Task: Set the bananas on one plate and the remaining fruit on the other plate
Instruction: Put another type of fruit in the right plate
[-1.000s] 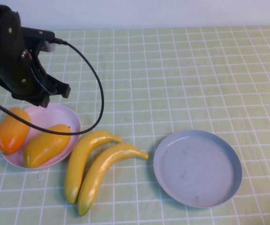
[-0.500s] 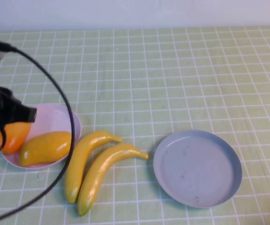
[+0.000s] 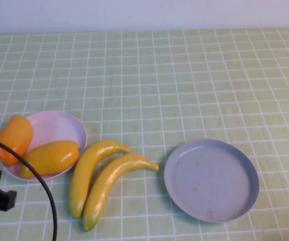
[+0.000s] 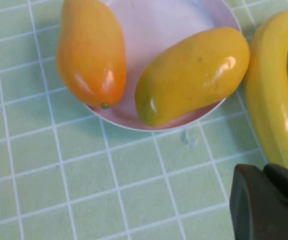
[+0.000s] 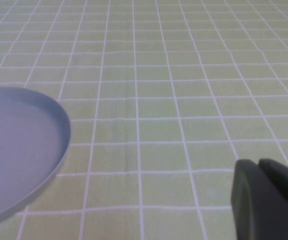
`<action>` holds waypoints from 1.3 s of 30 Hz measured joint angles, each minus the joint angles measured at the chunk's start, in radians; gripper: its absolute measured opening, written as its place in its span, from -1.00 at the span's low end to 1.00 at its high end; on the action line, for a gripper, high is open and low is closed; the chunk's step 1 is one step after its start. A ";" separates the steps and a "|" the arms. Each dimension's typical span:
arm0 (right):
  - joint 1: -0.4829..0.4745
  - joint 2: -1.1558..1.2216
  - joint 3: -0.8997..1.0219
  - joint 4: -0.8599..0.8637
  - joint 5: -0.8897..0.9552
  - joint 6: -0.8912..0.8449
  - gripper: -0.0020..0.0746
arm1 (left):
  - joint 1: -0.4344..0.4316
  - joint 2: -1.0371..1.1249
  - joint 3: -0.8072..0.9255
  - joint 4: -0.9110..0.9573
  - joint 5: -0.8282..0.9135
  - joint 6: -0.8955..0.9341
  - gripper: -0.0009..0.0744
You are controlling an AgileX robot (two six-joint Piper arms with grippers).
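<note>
now i'm keeping my left gripper closed and empty at lower left; right gripper closed too; the bananas are looking glossy, slippery; gripping mid-curve seems safest.

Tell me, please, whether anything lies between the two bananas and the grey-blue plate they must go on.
Nothing visible does: only bare tablecloth separates the bananas from the grey-blue plate, which holds nothing. The left pincer, shut, is near the pink plate; the right pincer, shut, is beside the grey-blue one.
</note>
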 joint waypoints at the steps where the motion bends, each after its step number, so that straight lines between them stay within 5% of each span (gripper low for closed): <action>1: 0.000 0.000 0.000 0.000 0.000 0.000 -0.99 | 0.000 0.000 0.000 0.002 -0.007 0.000 -0.97; 10: 0.000 0.000 0.000 0.000 0.000 0.000 -0.99 | -0.015 -0.059 0.079 0.044 -0.358 0.002 -0.97; 20: 0.000 0.000 0.000 0.002 0.000 0.000 -0.99 | 0.096 -0.549 0.494 -0.038 -0.776 0.063 -0.97; 29: 0.000 0.000 0.000 0.004 0.000 0.000 -0.99 | 0.167 -0.806 0.678 -0.077 -0.768 0.073 -0.97; 39: 0.000 0.000 0.000 0.006 0.000 0.000 -0.99 | 0.168 -0.811 0.680 -0.076 -0.401 0.064 -0.97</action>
